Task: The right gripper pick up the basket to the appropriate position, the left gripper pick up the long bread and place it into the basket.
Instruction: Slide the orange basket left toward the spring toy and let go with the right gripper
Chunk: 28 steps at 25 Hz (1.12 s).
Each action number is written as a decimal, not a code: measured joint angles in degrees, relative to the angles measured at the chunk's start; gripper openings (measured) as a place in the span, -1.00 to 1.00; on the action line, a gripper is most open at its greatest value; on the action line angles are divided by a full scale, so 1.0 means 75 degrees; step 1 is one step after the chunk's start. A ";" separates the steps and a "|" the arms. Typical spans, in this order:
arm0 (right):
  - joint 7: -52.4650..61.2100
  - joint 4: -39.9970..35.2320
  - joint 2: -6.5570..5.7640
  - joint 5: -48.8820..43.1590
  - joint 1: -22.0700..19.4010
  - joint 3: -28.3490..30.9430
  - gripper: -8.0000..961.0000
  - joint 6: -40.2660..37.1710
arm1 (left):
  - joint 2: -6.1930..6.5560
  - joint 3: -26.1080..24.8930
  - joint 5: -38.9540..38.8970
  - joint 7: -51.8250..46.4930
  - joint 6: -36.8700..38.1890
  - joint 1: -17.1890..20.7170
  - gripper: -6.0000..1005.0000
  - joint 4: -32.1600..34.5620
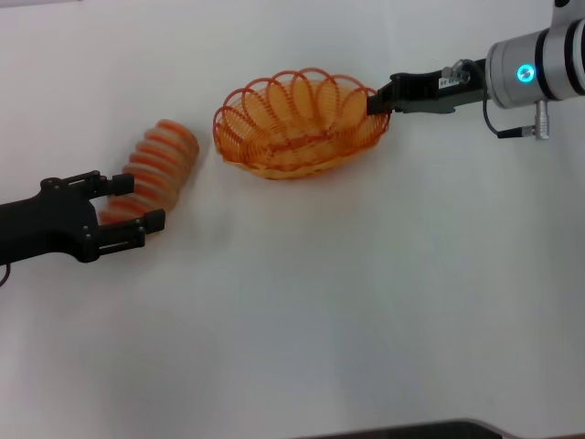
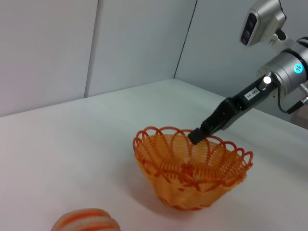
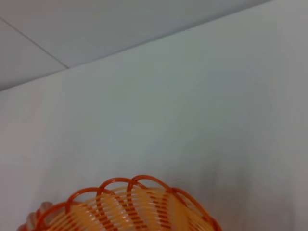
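Observation:
The orange wire basket (image 1: 297,128) sits at the middle back of the white table. My right gripper (image 1: 375,102) is shut on its right rim, and the left wrist view shows the same pinch on the basket's (image 2: 192,168) far rim by the right gripper (image 2: 196,136). The long bread (image 1: 160,160) lies left of the basket, tan with orange ridges. My left gripper (image 1: 128,208) is open, its fingers straddling the bread's near end. The left wrist view catches only the bread's top (image 2: 86,220). The right wrist view shows the basket's rim (image 3: 134,204) and a bit of the bread.
The white table (image 1: 320,302) spreads wide in front of the basket and bread. A dark edge (image 1: 411,430) runs along the table's front. Grey wall panels (image 2: 120,43) stand behind the table.

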 joint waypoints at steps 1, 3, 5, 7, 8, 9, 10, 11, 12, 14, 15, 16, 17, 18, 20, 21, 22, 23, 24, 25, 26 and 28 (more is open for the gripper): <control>0.0000 0.0037 0.0001 0.0000 -0.0011 -0.0012 -0.82 0.0003 | 0.0000 0.0000 -0.0001 -0.0001 0.0000 -0.0002 0.50 0.0000; -0.0001 0.0091 0.0003 0.0000 -0.0017 -0.0020 -0.82 0.0004 | 0.0000 0.0000 -0.0003 -0.0003 -0.0005 -0.0009 0.50 -0.0002; -0.0008 0.0118 0.0005 0.0000 -0.0019 -0.0021 -0.82 0.0037 | 0.0000 0.0000 -0.0004 -0.0003 -0.0009 -0.0014 0.50 -0.0002; -0.0017 0.0150 0.0006 0.0000 -0.0024 -0.0027 -0.82 0.0118 | 0.0000 0.0000 -0.0003 -0.0001 -0.0009 -0.0021 0.50 -0.0002; -0.0021 0.0170 0.0007 0.0000 -0.0027 -0.0029 -0.82 0.0171 | 0.0000 0.0000 -0.0004 -0.0001 -0.0009 -0.0026 0.50 -0.0003; -0.0028 0.0194 0.0014 0.0000 -0.0027 -0.0033 -0.82 0.0232 | 0.0000 0.0000 -0.0004 -0.0001 -0.0009 -0.0032 0.50 -0.0002; -0.0035 0.0214 0.0025 0.0000 -0.0028 -0.0035 -0.82 0.0296 | 0.0000 0.0000 -0.0004 0.0000 -0.0009 -0.0035 0.50 -0.0002; -0.0047 0.0236 0.0037 0.0000 -0.0028 -0.0039 -0.82 0.0352 | 0.0000 0.0000 -0.0003 0.0000 -0.0009 -0.0036 0.50 -0.0003; -0.0069 0.0268 0.0044 0.0000 -0.0028 -0.0041 -0.82 0.0398 | 0.0000 0.0000 -0.0004 0.0001 -0.0010 -0.0036 0.50 -0.0002; -0.0112 0.0323 0.0053 0.0010 -0.0023 -0.0043 -0.81 0.0469 | 0.0000 0.0000 -0.0004 0.0000 -0.0009 -0.0036 0.50 -0.0002; -0.0121 0.0327 0.0054 0.0015 -0.0017 -0.0043 -0.81 0.0487 | 0.0000 0.0000 -0.0004 -0.0001 -0.0009 -0.0036 0.50 -0.0002; -0.0124 0.0328 0.0055 0.0027 -0.0004 -0.0043 -0.81 0.0523 | 0.0000 0.0000 -0.0004 -0.0001 -0.0009 -0.0036 0.50 -0.0002; -0.0126 0.0328 0.0055 0.0040 0.0000 -0.0042 -0.81 0.0546 | 0.0000 0.0000 -0.0004 -0.0002 -0.0010 -0.0035 0.50 -0.0002; -0.0131 0.0328 0.0054 0.0068 0.0003 -0.0042 -0.81 0.0578 | 0.0000 0.0000 -0.0003 -0.0001 -0.0010 -0.0035 0.50 -0.0002; -0.0159 0.0328 0.0053 0.0154 0.0003 -0.0047 -0.81 0.0612 | 0.0000 0.0000 -0.0003 -0.0001 -0.0038 -0.0034 0.50 -0.0002; -0.0177 0.0329 0.0053 0.0201 0.0000 -0.0051 -0.81 0.0623 | 0.0000 0.0000 -0.0003 -0.0003 -0.0060 -0.0035 0.50 -0.0002; -0.0198 0.0331 0.0052 0.0261 -0.0005 -0.0061 -0.81 0.0640 | 0.0000 0.0000 -0.0003 -0.0004 -0.0077 -0.0037 0.50 -0.0001; -0.0209 0.0332 0.0053 0.0319 -0.0014 -0.0083 -0.81 0.0653 | 0.0000 0.0000 -0.0003 -0.0007 -0.0093 -0.0040 0.50 -0.0002; -0.0217 0.0332 0.0053 0.0371 -0.0023 -0.0111 -0.81 0.0672 | 0.0000 0.0000 -0.0003 -0.0007 -0.0097 -0.0041 0.50 -0.0002; -0.0219 0.0332 0.0052 0.0404 -0.0028 -0.0136 -0.81 0.0692 | 0.0000 0.0000 -0.0003 -0.0007 -0.0099 -0.0042 0.50 -0.0002; -0.0220 0.0332 0.0052 0.0425 -0.0030 -0.0150 -0.81 0.0707 | 0.0000 0.0000 -0.0003 -0.0007 -0.0100 -0.0045 0.50 -0.0001; -0.0220 0.0345 0.0052 0.0441 -0.0029 -0.0159 -0.81 0.0746 | 0.0000 0.0000 -0.0003 -0.0005 -0.0102 -0.0052 0.50 -0.0001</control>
